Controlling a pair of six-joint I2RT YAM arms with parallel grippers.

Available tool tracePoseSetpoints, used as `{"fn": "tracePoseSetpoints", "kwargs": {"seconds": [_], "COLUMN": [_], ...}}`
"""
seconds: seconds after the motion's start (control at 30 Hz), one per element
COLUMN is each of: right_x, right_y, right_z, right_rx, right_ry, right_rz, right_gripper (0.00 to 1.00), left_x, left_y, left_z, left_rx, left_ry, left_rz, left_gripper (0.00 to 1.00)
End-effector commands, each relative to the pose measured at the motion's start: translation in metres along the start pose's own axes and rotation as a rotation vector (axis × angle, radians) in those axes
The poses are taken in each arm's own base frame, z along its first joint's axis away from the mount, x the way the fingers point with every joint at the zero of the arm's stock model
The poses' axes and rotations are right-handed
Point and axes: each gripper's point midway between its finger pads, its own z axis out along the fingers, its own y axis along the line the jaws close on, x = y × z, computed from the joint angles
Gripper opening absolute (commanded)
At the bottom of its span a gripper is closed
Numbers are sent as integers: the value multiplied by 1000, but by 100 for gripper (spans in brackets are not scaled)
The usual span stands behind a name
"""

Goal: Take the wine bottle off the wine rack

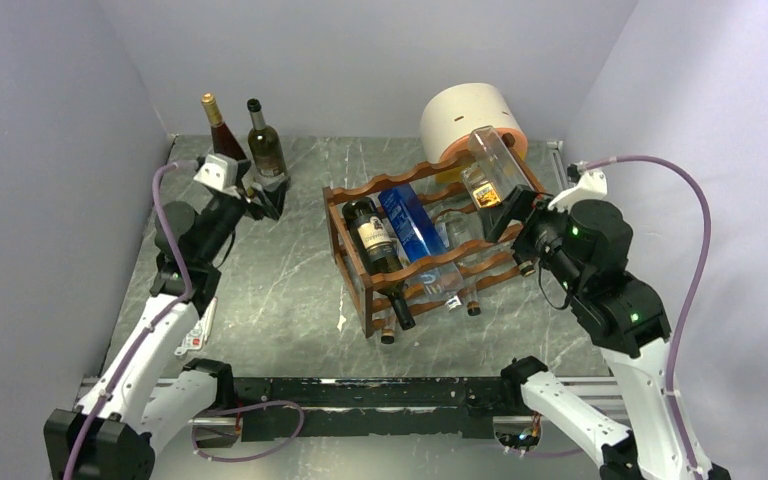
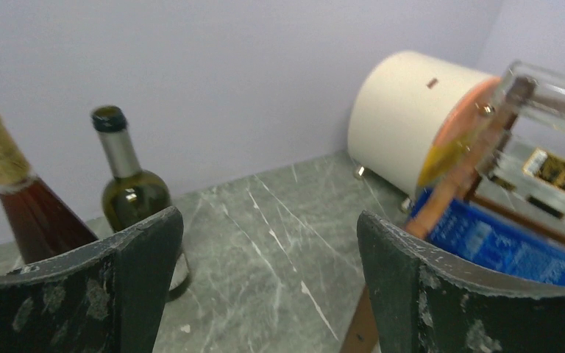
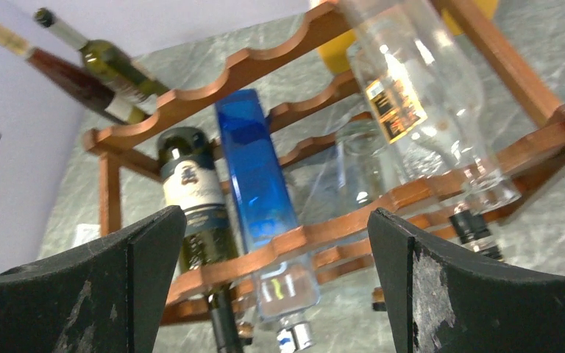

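Grey marbled table, lilac walls closing it in at nine, twelve and three o'clock. Two bottles are already standing upright off the rack at about ten o'clock: an amber bottle and a green bottle, close together near the back corner. Just beside the green one the left claw is hanging wide open, gripping nothing.

Mid-table, angled toward two o'clock, the rack is carrying a dark wine bottle, a blue bottle and a clear bottle up top, with more necks poking out below — so I reckon the job is partly done, with plenty left. The right claw is facing the rack's three o'clock end, spread fully wide and empty.

Room is looking tight on that side: the wall is sitting near, and a white cylinder is crowding the rack at one o'clock. Open tabletop is lying at seven to nine o'clock — though a careless sweep there could be tipping the standing bottles.
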Motion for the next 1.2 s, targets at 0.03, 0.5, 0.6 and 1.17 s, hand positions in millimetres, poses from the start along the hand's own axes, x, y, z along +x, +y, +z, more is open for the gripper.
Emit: {"fn": "tracePoseSetpoints", "kwargs": {"seconds": [0.03,0.5,0.6,1.17], "right_x": [-24,-42,-40,-24], "right_y": [-30,-51,-56,-93], "right_z": [23,90,111,174], "right_rx": [209,352,335,290], "right_ry": [-16,25,77,319], "right_rz": [-176,-489,-502,-450], "right_gripper": [100,100,100,99], "left_x": [-28,-22,-18,-19], "left_y": [-29,-15,-15,-13], "left_z": [-16,-25,-23,-26], "left_rx": [116,26,30,10], "left_ry": [-124,-122,-114,-124], "left_rz": [123,210,216,208], "left_gripper": [91,99,100,99]}}
